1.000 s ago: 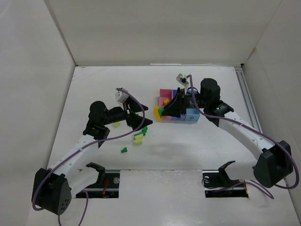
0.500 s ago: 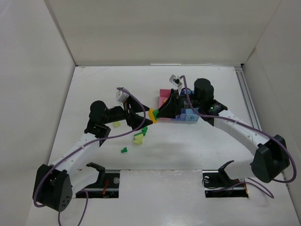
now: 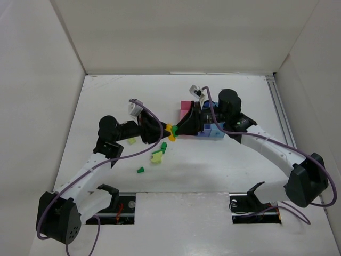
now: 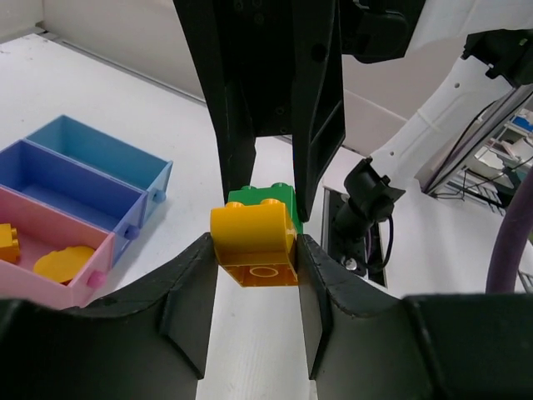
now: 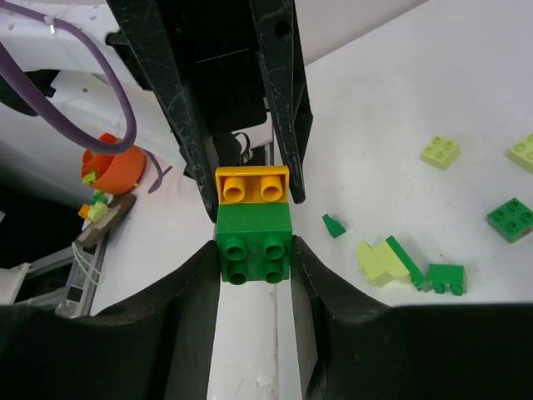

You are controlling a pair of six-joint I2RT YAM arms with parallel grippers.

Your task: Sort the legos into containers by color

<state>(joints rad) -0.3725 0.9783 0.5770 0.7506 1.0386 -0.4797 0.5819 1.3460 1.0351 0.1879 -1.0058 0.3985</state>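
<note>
Mid-table, an orange-yellow lego (image 4: pixel 254 242) and a dark green lego (image 5: pixel 254 246) are stuck together between both grippers. My left gripper (image 4: pixel 256 254) is shut on the orange-yellow one. My right gripper (image 5: pixel 254 254) is shut on the green one. In the top view the pair (image 3: pixel 171 132) hangs just left of the containers. The pink bin (image 4: pixel 98 265) holds orange pieces; the medium blue (image 4: pixel 133 218) and light blue (image 4: pixel 162 177) bins lie beside it. Loose legos (image 3: pixel 157 156) lie below the left gripper.
More loose bricks: a lime one (image 3: pixel 131 141), a small green one (image 3: pixel 140 170), a lime one (image 5: pixel 440 152) and a green one (image 5: pixel 510 218). White walls enclose the table on three sides. The right arm (image 3: pixel 266 146) covers part of the bins.
My right gripper carried the joined bricks left, away from the bins. My left gripper, open a second ago, closed on the orange-yellow brick.
</note>
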